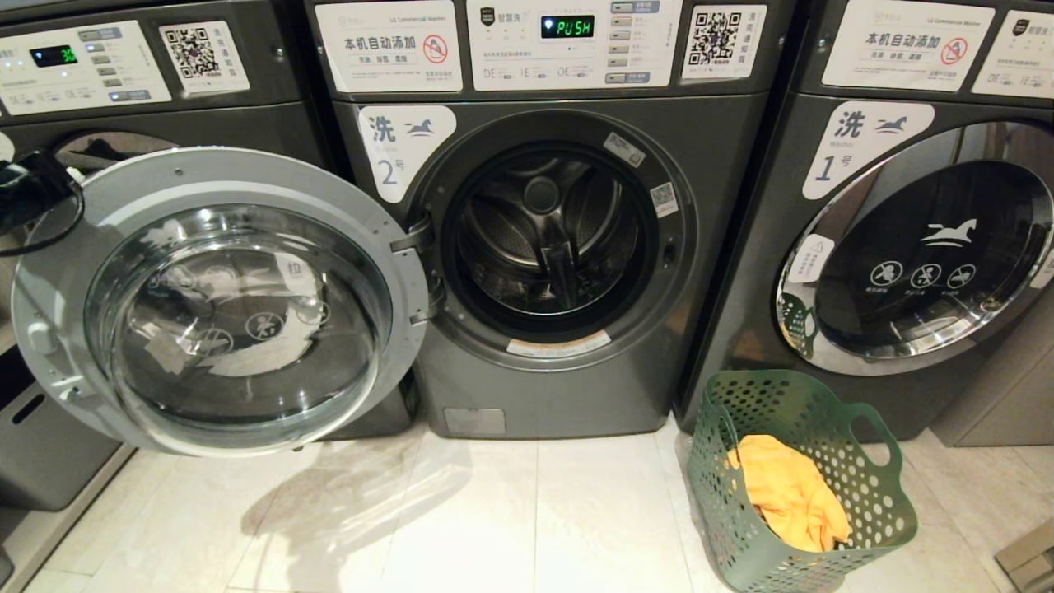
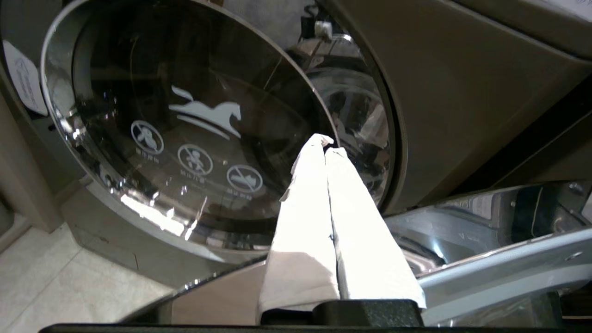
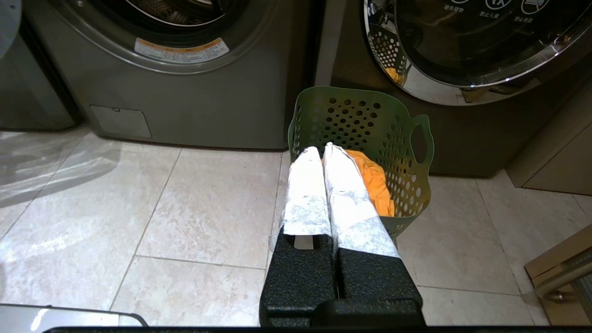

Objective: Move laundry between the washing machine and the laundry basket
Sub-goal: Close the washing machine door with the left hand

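Yellow-orange laundry (image 1: pixel 789 491) crumpled in green laundry basket (image 1: pixel 873 502)

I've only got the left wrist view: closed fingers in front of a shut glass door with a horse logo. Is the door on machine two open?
Observer: Yes. In the head view the washing machine labelled 2 has its door swung wide open to the left.
Operator: Okay, and where is the basket?
Observer: The laundry basket stands on the floor to the right of that machine, in front of the machine labelled 1.
Operator: Anything in it?
Observer: A yellow-orange garment lies inside it.
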Available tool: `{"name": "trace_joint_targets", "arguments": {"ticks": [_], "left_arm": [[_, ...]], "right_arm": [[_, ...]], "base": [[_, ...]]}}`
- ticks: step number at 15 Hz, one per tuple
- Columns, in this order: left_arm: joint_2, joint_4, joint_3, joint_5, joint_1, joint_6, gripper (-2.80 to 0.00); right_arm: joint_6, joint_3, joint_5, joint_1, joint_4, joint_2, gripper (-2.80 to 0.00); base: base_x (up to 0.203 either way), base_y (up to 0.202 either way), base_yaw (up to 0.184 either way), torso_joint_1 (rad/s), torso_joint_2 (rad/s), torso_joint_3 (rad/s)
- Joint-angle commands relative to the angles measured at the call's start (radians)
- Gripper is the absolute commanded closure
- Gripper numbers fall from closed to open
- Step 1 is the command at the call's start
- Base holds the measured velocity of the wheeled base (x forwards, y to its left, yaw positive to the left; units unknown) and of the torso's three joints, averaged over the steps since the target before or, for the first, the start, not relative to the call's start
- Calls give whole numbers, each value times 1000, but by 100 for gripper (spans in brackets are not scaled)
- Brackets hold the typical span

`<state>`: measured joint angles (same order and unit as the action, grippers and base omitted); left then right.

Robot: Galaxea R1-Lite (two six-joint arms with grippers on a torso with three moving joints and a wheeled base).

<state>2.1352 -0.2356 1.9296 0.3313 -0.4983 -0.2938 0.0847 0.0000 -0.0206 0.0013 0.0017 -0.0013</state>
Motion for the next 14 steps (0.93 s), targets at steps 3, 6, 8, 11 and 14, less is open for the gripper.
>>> {"name": "trace_joint_targets", "arguments": {"ticks": [3, 6, 8, 11, 14], "left_arm": [[-53, 139, 0, 32, 1, -2, 0], [-102, 254, -1, 59, 4, -2, 0], [-147, 334, -3, 87, 5, -2, 0], [-233, 503, -13, 156, 6, -2, 0], [-308, 682, -27, 184, 14, -2, 0]], "right_arm": [[0, 0, -1, 0, 1, 1, 0], [0, 0, -1, 0, 1, 1, 0], [-3, 0, -1, 0, 1, 1, 0], [-2, 0, -1, 0, 1, 1, 0], [-5, 0, -1, 0, 1, 1, 0]], "base": [[0, 0, 0, 0, 0, 0], [0, 0, 0, 0, 0, 0], [0, 0, 0, 0, 0, 0], [0, 0, 0, 0, 0, 0], [0, 0, 0, 0, 0, 0]]}}
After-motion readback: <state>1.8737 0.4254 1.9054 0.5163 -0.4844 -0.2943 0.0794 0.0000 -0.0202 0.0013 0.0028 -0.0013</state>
